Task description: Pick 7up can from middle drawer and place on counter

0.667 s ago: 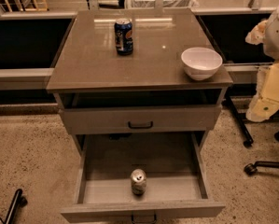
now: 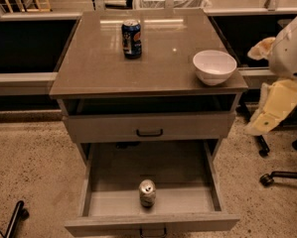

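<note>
The 7up can (image 2: 147,192), pale silver with a shiny top, stands upright near the front of the open middle drawer (image 2: 187,202), on its bare grey floor. The drawer's dark bar handle (image 2: 153,230) shows at the bottom edge. The counter (image 2: 98,63) is the glossy grey-brown top of the cabinet. My gripper (image 2: 273,112), a pale yellowish part below the white arm (image 2: 292,46), hangs at the far right, beside the cabinet above the height of the counter. It is well apart from the can and holds nothing that I can see.
A dark blue can (image 2: 131,38) stands at the back of the counter. A white bowl (image 2: 214,66) sits near its right front corner. A closed drawer front (image 2: 149,128) lies above the open drawer. Chair castors (image 2: 267,178) are on the speckled floor at right.
The arm and gripper at the right have shifted a little down and to the left. The can, drawer and counter items have not moved.
</note>
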{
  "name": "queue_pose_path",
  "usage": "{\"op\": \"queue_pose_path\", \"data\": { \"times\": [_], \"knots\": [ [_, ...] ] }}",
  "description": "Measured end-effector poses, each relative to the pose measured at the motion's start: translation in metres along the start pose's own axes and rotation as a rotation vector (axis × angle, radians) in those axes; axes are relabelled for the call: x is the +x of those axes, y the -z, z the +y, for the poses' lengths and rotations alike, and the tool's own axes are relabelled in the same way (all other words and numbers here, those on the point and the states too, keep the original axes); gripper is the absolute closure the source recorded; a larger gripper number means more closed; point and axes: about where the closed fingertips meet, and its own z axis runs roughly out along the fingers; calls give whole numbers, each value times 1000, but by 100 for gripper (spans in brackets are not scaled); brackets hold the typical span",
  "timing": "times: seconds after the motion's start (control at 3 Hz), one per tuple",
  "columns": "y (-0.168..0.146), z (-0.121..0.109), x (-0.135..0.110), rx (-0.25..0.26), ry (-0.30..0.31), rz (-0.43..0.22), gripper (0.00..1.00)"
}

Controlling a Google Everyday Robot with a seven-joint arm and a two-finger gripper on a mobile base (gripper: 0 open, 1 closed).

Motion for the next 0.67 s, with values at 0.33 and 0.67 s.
{"op": "queue_pose_path", "data": {
  "times": [0.33,0.67],
  "knots": [
    [-70,24,4,-70,13,-197,0],
    [-105,33,-25,-17,79,-431,0]
  ]
}}
